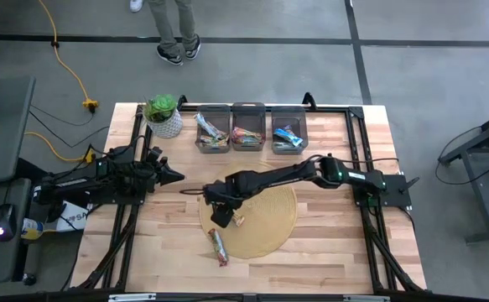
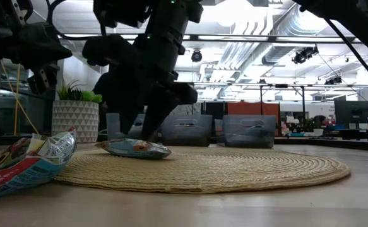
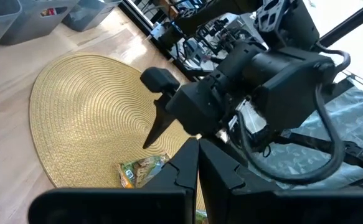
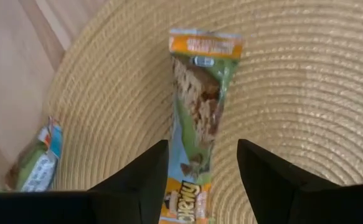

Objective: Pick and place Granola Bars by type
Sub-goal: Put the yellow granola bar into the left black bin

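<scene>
Two granola bars remain outside the bins: one green-and-orange bar lies flat on the round woven mat, toward the mat's left edge, and a second bar lies at the mat's front-left edge, partly on the bench. We note three grey bins along the bench's far edge, each already holding bars.

The right gripper hangs directly over the first bar, its fingers spread apart with the wrapper running lengthwise between them and nothing pinched. The left gripper waits near the bench's left edge; its fingers appear pressed together and hold nothing.

We judge the step in hand to be the grasp of this bar. To do it well, we recommend lowering straight down until the fingertips just meet the mat, keeping the bar centred in the gap, then closing across its narrow width near mid-length. The foil looks slippery and the mat ridged, so a shallow or off-centre pinch may skate off.
</scene>
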`<state>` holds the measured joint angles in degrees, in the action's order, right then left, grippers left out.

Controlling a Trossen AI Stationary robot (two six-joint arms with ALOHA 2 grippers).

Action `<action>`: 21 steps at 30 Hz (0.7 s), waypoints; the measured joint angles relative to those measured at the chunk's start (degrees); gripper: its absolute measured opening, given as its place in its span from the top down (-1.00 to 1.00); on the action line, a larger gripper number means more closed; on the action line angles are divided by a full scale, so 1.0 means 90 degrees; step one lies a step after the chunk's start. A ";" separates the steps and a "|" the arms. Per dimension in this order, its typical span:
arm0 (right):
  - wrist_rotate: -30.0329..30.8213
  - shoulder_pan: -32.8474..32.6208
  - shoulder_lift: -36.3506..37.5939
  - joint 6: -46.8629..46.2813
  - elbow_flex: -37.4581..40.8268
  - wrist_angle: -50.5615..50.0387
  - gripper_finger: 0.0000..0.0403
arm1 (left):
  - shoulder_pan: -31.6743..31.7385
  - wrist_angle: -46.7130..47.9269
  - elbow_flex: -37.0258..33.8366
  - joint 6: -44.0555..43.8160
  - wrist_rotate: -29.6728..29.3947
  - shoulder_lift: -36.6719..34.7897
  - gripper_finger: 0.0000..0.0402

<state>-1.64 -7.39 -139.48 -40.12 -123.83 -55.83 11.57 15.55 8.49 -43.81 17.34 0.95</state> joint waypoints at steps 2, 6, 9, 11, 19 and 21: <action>-0.0094 -0.0018 -0.0062 -0.0011 0.0000 0.0058 0.12 | 0.0000 0.0000 0.0000 0.0000 0.0000 0.0000 0.95; -0.0204 -0.0059 -0.0174 -0.0028 0.0000 0.0096 0.11 | 0.0000 0.0000 -0.0001 0.0000 -0.0002 0.0000 0.95; -0.0207 -0.0077 -0.0227 -0.0045 0.0000 0.0114 0.11 | 0.0000 0.0002 -0.0002 0.0002 -0.0012 0.0000 0.95; -0.0210 -0.0082 -0.0248 -0.0045 -0.0002 0.0205 0.11 | 0.0000 0.0000 -0.0001 0.0002 -0.0012 0.0000 0.95; -0.0287 -0.0118 -0.0415 -0.0160 -0.0022 0.0274 0.18 | 0.0000 0.0005 -0.0002 0.0002 -0.0009 0.0000 0.95; -0.0255 -0.0143 -0.0466 -0.0163 -0.0032 0.0296 0.25 | 0.0002 0.0005 -0.0002 0.0002 -0.0007 0.0002 0.95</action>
<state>-3.93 -8.67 -143.68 -41.58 -124.11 -53.17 11.59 15.59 8.47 -43.79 17.27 0.97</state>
